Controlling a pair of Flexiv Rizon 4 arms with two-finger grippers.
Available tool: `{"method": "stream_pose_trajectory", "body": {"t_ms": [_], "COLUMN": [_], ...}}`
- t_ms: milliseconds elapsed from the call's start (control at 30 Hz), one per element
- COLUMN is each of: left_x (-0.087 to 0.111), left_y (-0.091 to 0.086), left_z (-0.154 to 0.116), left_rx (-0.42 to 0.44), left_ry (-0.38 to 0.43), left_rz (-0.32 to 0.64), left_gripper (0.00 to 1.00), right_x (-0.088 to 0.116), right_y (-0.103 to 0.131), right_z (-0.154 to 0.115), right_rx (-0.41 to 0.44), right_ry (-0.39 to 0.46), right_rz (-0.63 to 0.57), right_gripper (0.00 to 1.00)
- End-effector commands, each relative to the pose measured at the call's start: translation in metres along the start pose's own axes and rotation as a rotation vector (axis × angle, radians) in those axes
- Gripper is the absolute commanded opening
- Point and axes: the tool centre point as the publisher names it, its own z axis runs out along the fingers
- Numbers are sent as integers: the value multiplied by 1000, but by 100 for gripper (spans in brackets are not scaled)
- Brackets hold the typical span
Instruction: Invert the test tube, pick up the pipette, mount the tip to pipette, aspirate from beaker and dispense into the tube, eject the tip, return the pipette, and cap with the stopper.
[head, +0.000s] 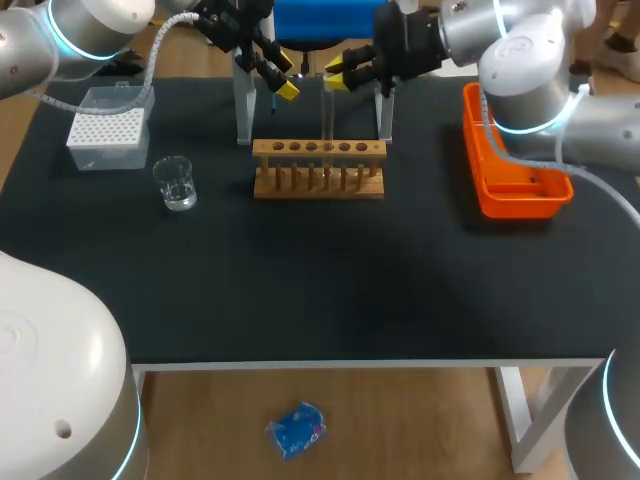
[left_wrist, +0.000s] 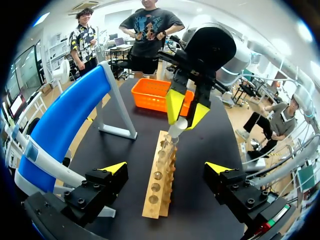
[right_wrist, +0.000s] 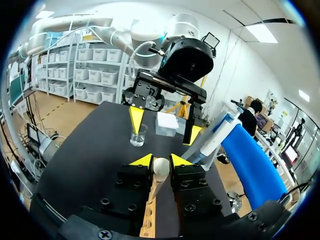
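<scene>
Right claw (right_wrist: 160, 161) clamped on white stopper atop test tube (left_wrist: 176, 131), mouth looks up, lower end at the rack (head: 318, 168) on bench (head: 300, 290), likely for capping. Left claw (left_wrist: 166, 169) gapes wide, empty, over the rack.

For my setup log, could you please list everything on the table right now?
table: one, black
tip box: one, clear and white, back left
beaker: one, clear glass, in front of the tip box
rack: one, wooden, middle back
test tube: one, clear, upright at the rack
pipette stand: one, blue, behind the rack
pipette: one, whitish, on the stand
tray: one, orange, right side
left gripper: yellow tips, open, near the rack's left end
right gripper: yellow tips, shut on the white stopper atop the test tube
</scene>
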Motion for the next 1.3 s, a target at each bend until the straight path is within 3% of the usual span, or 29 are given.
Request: {"method": "stream_pose_trajectory", "body": {"t_ms": [33, 1300], "left_x": [0, 0], "left_y": [-1, -1], "left_z": [-1, -1], "left_rx": [-5, -5], "left_ry": [4, 4], "left_rz": [-1, -1], "left_gripper": [100, 100], "right_x": [-3, 0], "right_y": [0, -9], "right_z": [4, 7], "right_rx": [6, 18], "right_ry": [8, 24], "right_rz": [2, 38], "right_gripper": [0, 0]}}
